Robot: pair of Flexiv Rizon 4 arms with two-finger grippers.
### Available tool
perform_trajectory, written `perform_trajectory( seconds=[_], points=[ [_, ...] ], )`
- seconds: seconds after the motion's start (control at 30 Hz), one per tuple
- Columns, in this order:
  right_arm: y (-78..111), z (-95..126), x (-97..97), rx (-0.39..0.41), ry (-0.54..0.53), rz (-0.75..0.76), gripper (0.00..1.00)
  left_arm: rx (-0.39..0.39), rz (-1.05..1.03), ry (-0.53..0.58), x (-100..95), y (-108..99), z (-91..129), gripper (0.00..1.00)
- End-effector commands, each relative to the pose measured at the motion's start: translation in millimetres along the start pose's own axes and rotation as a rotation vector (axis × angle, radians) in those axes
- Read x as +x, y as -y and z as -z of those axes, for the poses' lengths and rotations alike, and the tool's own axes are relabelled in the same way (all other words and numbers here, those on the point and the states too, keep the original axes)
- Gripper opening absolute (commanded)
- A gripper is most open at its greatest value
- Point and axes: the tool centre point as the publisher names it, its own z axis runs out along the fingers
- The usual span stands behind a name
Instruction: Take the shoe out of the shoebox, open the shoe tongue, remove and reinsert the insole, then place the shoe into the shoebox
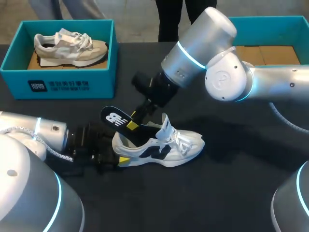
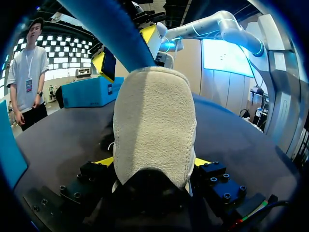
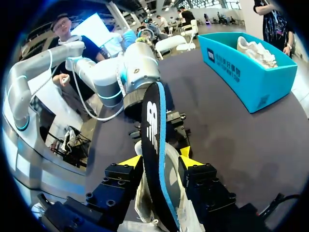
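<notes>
A white and navy shoe [image 1: 164,145] stands on the dark table, toe pointing right. My left gripper [image 1: 120,154] is shut on its heel; in the left wrist view the beige heel [image 2: 154,125] fills the gap between the yellow tips of that gripper [image 2: 153,162]. My right gripper [image 1: 132,122] comes down from the right and is shut on a dark insole [image 1: 115,118] with a white logo. The insole slants up out of the shoe's opening. In the right wrist view the insole [image 3: 153,140] stands on edge in the right gripper [image 3: 160,159].
A teal shoebox [image 1: 67,84] at the back left holds a beige shoe [image 1: 70,47]. A second teal box [image 1: 270,21] stands at the back right behind my right arm. Bare dark table lies in front of the shoe.
</notes>
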Motion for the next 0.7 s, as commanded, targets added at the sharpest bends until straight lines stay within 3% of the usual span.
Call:
perform_trajectory(
  seconds=[0.03, 0.2, 0.5, 0.63, 0.67, 0.7],
  points=[
    [1.2, -6.4, -0.1, -0.008, -0.002, -0.007, 0.43, 0.0, 0.0, 0.003, 0.8, -2.4, -2.6, 0.0],
    [1.3, -10.6, 0.5, -0.022, 0.0, -0.015, 0.34, 0.0, 0.0, 0.003, 0.8, -2.4, -2.6, 0.0],
    [1.2, -19.2, 1.6, -0.037, -0.015, -0.027, 0.3, 0.0, 0.0, 0.003, 0.8, -2.4, -2.6, 0.0],
    [-0.8, -18.0, 0.2, -0.031, -0.02, -0.021, 0.14, 0.0, 0.0, 0.003, 0.8, -2.4, -2.6, 0.0],
    [-1.3, -17.7, -0.1, -0.03, -0.022, -0.019, 0.02, 0.0, 0.0, 0.003, 0.8, -2.4, -2.6, 0.0],
    [-1.7, -17.3, -0.5, -0.029, -0.023, -0.018, 0.0, 0.0, 0.0, 0.003, 0.8, -2.4, -2.6, 0.0]
  ],
)
